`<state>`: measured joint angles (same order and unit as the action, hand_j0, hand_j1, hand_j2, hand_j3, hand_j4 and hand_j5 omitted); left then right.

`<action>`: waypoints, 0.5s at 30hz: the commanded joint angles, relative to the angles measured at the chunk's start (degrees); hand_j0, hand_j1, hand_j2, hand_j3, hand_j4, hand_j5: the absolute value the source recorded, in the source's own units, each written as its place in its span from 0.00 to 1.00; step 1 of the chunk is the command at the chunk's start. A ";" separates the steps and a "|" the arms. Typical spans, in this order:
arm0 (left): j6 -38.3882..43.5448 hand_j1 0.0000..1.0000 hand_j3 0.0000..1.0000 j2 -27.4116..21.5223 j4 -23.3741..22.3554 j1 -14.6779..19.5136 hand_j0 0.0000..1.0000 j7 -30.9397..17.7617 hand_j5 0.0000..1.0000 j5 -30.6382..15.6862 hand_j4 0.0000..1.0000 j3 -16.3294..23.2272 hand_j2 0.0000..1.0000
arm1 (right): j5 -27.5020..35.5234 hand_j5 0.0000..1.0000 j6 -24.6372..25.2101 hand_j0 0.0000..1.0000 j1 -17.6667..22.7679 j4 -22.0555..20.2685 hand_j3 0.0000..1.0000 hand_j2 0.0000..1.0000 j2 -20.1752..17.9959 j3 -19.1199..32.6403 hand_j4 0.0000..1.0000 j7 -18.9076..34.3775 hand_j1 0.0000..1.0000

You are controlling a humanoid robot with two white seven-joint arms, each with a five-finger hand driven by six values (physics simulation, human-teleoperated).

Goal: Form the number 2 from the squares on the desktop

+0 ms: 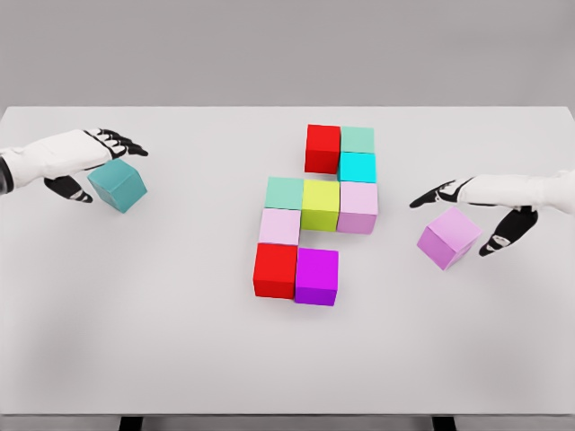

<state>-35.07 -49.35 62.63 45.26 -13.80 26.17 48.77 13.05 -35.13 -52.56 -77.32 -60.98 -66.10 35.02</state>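
Teal cube (118, 185) in left hand (90, 162); violet cube (448, 238) in right hand (476, 208); block cluster (319, 214) between.

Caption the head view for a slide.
Left hand at a teal cube, right hand at a violet cube, flanking the unfinished block 2.

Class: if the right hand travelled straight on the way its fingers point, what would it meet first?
The right hand points left, so probably the pale pink cube of the assembled figure, though depth is unclear.
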 commanded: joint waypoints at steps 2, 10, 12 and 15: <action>0.07 1.00 1.00 0.66 -0.85 0.00 1.00 0.09 1.00 0.37 1.00 -0.08 1.00 | 0.22 1.00 0.13 1.00 0.44 2.35 1.00 1.00 0.78 0.18 1.00 -0.02 1.00; 0.07 1.00 1.00 1.54 -1.73 0.09 1.00 0.09 1.00 0.46 1.00 -0.08 1.00 | -1.53 1.00 0.13 1.00 0.70 4.64 1.00 1.00 2.71 0.36 1.00 -0.02 1.00; 0.07 1.00 1.00 1.54 -1.73 0.09 1.00 0.09 1.00 0.46 1.00 -0.08 1.00 | -1.62 1.00 0.13 1.00 0.70 4.55 1.00 1.00 2.71 0.45 1.00 -0.02 1.00; 0.07 1.00 1.00 1.54 -1.81 0.09 1.00 0.26 1.00 0.55 1.00 0.80 1.00 | -1.80 1.00 0.13 1.00 0.79 4.11 1.00 1.00 2.62 0.36 1.00 -0.02 1.00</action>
<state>-35.07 -47.74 60.88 45.35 -13.66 27.02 49.20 11.00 -35.13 -51.77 -73.06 -58.34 -65.78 35.02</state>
